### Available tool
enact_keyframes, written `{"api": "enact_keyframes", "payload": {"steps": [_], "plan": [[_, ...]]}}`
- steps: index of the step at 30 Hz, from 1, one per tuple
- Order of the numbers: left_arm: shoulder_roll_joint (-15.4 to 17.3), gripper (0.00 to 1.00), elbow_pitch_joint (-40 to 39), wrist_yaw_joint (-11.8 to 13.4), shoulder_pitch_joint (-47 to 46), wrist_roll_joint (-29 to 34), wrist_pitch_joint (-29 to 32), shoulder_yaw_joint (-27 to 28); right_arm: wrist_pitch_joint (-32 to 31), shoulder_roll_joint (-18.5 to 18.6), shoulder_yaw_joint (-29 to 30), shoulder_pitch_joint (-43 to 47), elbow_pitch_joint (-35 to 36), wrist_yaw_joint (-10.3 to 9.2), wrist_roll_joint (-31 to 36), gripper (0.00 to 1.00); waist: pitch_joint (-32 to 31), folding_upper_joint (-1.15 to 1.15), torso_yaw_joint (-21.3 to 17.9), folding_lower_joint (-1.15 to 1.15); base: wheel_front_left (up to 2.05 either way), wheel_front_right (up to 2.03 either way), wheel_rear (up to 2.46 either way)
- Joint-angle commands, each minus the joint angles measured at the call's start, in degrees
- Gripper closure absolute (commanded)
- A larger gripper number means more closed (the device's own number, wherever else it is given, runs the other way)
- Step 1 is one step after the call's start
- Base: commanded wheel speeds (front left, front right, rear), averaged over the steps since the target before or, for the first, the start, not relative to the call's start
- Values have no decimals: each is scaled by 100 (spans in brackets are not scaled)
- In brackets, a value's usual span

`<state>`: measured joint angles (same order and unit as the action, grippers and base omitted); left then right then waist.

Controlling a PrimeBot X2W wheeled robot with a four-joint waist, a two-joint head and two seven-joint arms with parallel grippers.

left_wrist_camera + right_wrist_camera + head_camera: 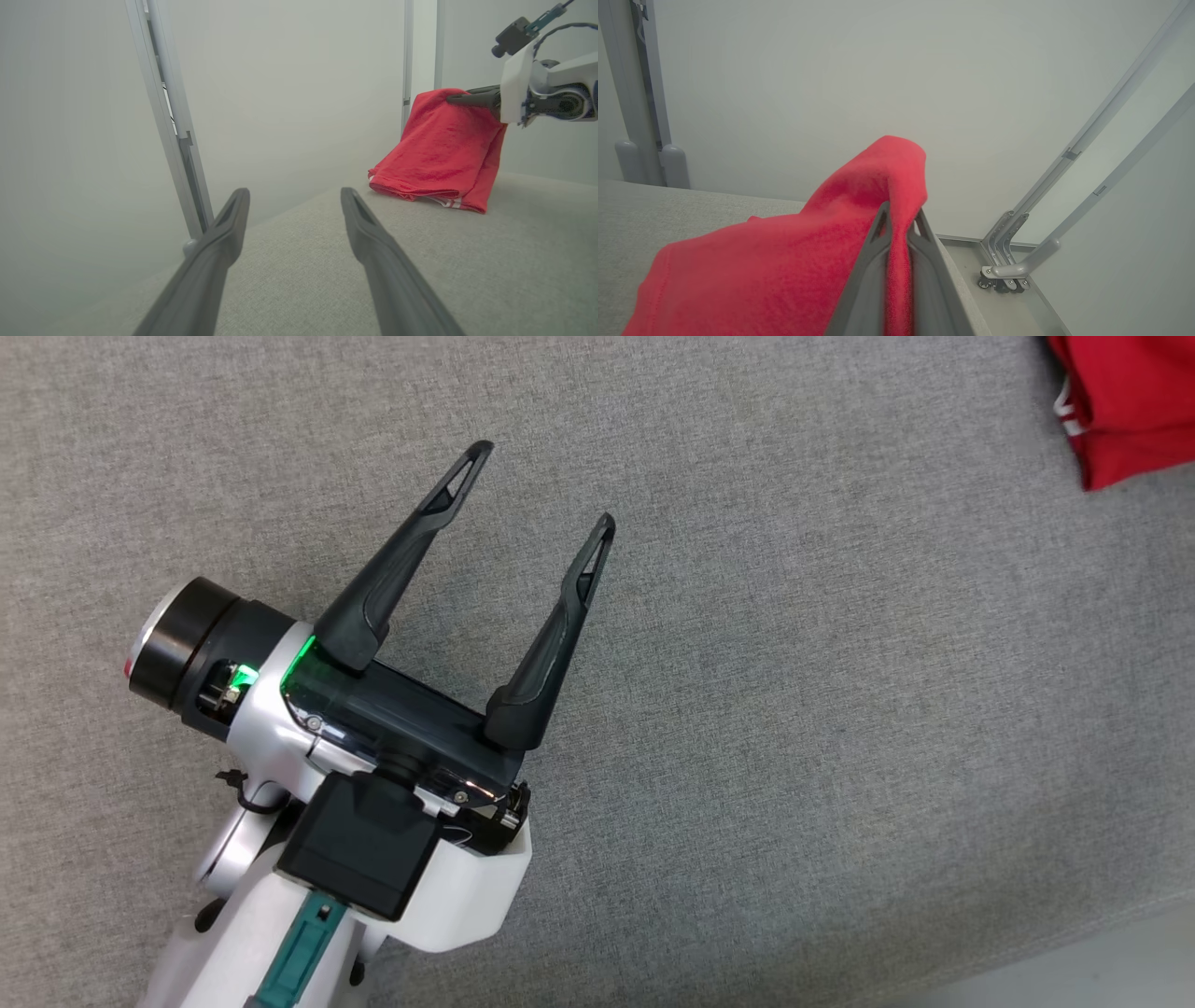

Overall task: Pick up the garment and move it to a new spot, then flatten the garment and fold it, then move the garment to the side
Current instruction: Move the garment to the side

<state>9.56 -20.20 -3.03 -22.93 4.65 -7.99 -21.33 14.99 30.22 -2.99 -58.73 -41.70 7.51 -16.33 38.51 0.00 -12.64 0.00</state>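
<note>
1. While it waits with nothing between its fingers, the left hand [543, 483] is entered first: both dark fingers are spread fully apart and poised low over bare cloth, well apart from the garment. It is judged to be waiting idle while the right hand alone moves the folded garment aside.
2. Worktop [840, 756]: grey woven fabric cover, flat. The side off to the right looks a likely spot for setting the folded piece down.
3. Red garment [439, 149]: soft knit with white stripes at one hem, at the top right of the head view. Its upper fold is lifted and draped from the right hand. The lower folds rest in layers on the cover, so it is only partly raised.
4. Right hand [901, 211]: fingers closed tight on a pinch of the red cloth, which passes between them and flops over the tips. The grip sits at an edge fold, probably so the rest hangs free for carrying. The step is judged to be the move to the side, late in the task, with flattening and folding already done.
5. Metal frame upright [173, 116]: pale grey, standing beyond the worktop's edge.
6. Wall [831, 70]: plain, pale, behind everything.
</note>
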Motion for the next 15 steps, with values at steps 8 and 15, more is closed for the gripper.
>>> {"api": "enact_keyframes", "payload": {"steps": [8,15], "plan": [[99,0,-215,-38,-164,39,123,-6,33,192,147,-257,-164,-3,487,100,163,0,18,0,0,0,0],[145,0,-268,-18,-186,39,170,-39,33,290,339,-445,-795,-3,1239,100,238,0,126,0,0,0,0]]}}
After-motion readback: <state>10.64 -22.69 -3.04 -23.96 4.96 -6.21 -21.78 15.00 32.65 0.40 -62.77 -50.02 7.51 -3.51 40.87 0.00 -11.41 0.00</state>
